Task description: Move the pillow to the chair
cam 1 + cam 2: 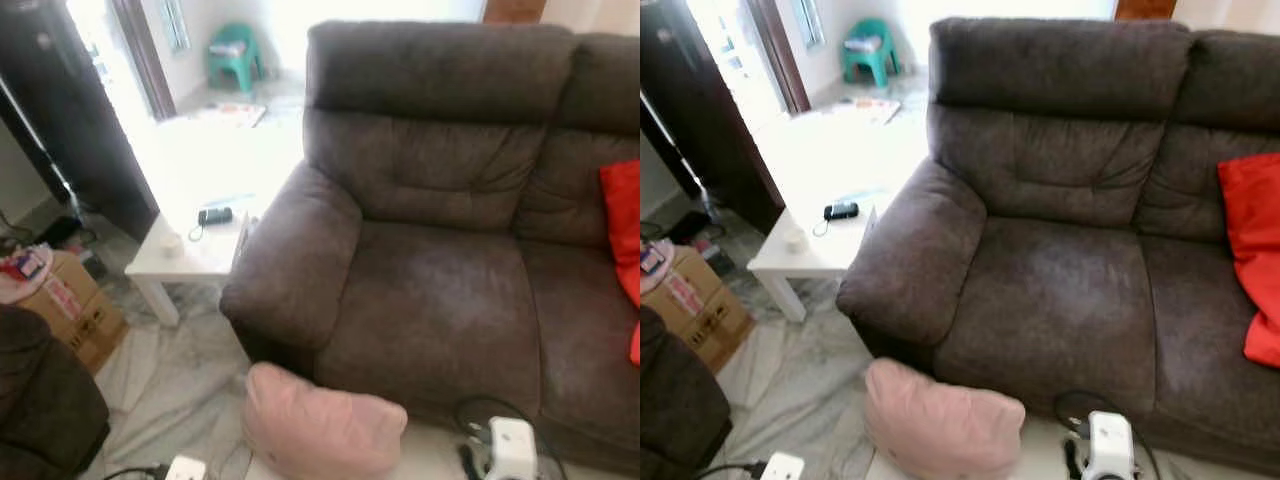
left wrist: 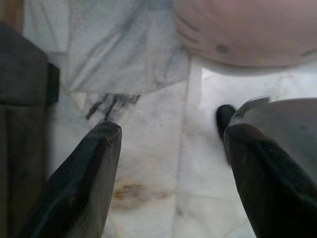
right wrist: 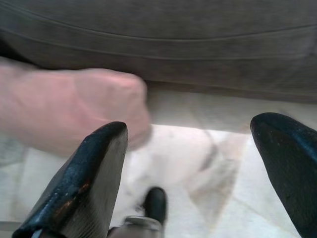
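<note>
A pink pillow [image 1: 320,425] lies low in front of the dark grey sofa [image 1: 440,290], just below its left seat cushion. The left wrist view looks down on marble floor; my left gripper [image 2: 168,131] is open, and the pillow [image 2: 247,29] lies beyond its fingertips, untouched. My right gripper [image 3: 192,124] is also open, with the pillow [image 3: 69,106] beside one finger [image 3: 94,168] and the sofa front behind it. A dark upholstered chair [image 1: 40,400] shows at the lower left. A small teal chair [image 1: 235,55] stands far back in the bright room.
A red cushion [image 1: 1252,250] lies on the sofa's right seat. A white side table [image 1: 195,245] with a black device stands by the sofa arm. A cardboard box [image 1: 70,310] sits on the floor at the left. White arm parts [image 1: 510,448] show at the bottom edge.
</note>
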Robot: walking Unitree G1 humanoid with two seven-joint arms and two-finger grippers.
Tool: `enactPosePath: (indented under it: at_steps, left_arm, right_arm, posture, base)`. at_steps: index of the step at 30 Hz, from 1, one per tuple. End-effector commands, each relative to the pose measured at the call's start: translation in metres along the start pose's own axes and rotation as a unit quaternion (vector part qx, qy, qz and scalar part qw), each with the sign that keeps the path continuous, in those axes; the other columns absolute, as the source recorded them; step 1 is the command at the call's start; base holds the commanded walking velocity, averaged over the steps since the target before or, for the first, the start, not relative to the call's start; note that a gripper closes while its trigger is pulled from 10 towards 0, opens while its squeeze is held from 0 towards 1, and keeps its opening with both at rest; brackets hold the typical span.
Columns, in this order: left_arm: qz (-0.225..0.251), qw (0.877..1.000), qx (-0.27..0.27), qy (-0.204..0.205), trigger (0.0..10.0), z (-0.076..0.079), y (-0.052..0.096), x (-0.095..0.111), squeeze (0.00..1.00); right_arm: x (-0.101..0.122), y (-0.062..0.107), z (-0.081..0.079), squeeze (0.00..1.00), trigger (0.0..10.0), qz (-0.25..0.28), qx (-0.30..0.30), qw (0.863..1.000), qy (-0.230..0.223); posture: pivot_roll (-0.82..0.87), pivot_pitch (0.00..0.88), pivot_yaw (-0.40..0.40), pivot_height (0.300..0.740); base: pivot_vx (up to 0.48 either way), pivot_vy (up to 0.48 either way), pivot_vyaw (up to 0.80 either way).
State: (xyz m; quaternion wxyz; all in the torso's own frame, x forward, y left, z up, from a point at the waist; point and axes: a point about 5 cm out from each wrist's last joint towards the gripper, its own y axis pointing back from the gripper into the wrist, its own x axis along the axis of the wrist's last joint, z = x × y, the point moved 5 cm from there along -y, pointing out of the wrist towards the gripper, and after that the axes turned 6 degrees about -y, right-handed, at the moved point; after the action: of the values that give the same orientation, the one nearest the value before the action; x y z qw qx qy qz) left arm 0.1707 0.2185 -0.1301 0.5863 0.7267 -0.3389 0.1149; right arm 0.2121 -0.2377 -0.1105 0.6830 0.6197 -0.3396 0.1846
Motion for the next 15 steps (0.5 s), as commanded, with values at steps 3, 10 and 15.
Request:
enactPosePath:
  at_steps: [3, 10, 15]
  left_arm:
    - [0.001, 1.0, -0.001, 0.002, 10.0, 0.0004, -0.0007, 0.0016, 0.0]
    - [0.006, 1.0, -0.003, 0.003, 10.0, 0.0009, -0.0014, 0.0048, 0.0]
    - [0.008, 1.0, -0.001, 0.004, 10.0, -0.0001, -0.0016, 0.0057, 0.0]
  right_arm:
    - [-0.0038, 0.0019, 0.0108, 0.0, 10.0, -0.006, -0.018, 1.0, -0.001]
    - [-0.0052, 0.0019, 0.0104, 0.0, 10.0, -0.011, -0.017, 1.0, 0.0]
    - [-0.0078, 0.002, 0.0085, 0.0, 10.0, -0.017, -0.012, 1.0, 0.001]
  posture:
    - [0.02, 0.025, 0.046, 0.74]
    - [0.02, 0.025, 0.047, 0.74]
    - [0.02, 0.025, 0.047, 0.74]
  base:
    - [0.0, 0.32, 0.0]
    - [0.0, 0.319, -0.67]
    - [0.0, 0.319, -0.79]
